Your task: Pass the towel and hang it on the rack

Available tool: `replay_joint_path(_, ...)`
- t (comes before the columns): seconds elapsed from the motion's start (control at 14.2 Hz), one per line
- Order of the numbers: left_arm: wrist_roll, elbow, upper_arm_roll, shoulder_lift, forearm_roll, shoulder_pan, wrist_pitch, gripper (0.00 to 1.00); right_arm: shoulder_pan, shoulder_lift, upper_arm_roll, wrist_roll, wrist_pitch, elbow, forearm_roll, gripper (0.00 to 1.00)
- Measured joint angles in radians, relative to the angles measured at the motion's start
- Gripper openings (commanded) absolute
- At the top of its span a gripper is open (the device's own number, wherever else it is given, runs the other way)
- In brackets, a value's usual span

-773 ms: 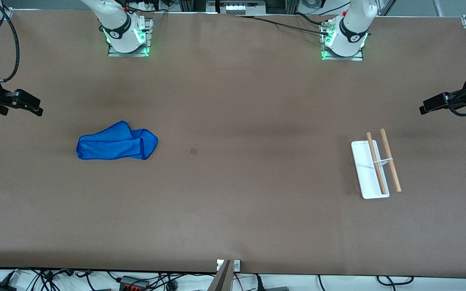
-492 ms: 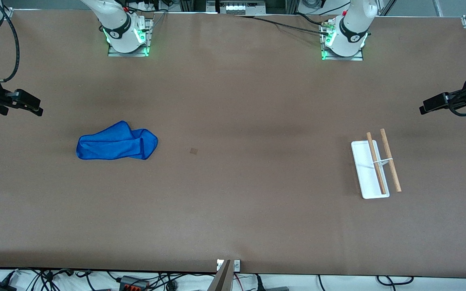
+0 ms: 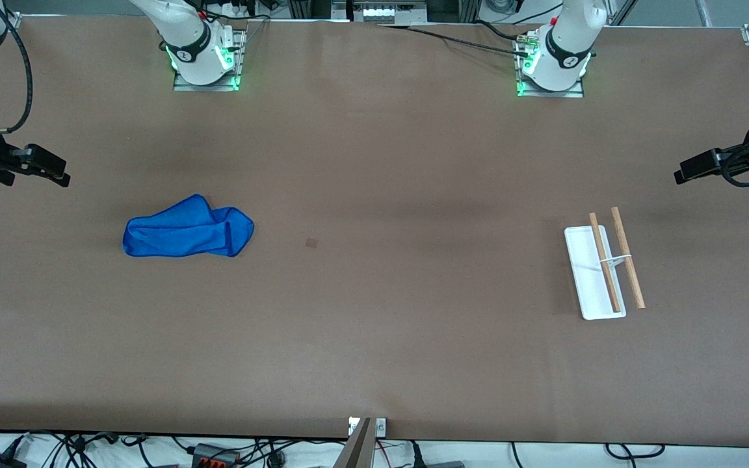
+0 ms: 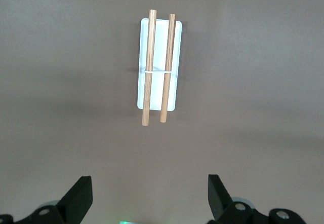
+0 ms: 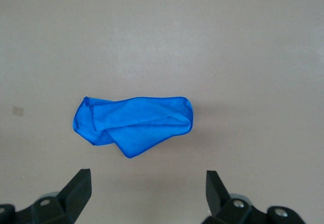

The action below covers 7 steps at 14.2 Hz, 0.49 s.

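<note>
The blue towel [image 3: 187, 227] lies crumpled on the table toward the right arm's end; it also shows in the right wrist view [image 5: 134, 122]. The rack [image 3: 603, 268] stands toward the left arm's end, with a white base and two wooden rods; it also shows in the left wrist view [image 4: 159, 67]. My right gripper [image 5: 148, 188] is open and empty, high over the table beside the towel. My left gripper [image 4: 150, 193] is open and empty, high over the table beside the rack. Both arms wait at the table's ends.
A small brown patch [image 3: 311, 243] lies on the brown table [image 3: 400, 338] between towel and rack. The arm bases [image 3: 205, 58] stand along the edge farthest from the front camera. Cables hang past the nearest edge.
</note>
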Motion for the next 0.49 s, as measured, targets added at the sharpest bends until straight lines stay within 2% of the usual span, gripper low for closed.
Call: replay_joint_path(0.49,0.000,0.001,0.000,0.000,0.000,0.000,0.000,1.00,0.080,0.143,0.015,0.000,0.013,-0.006,0.003,1.00)
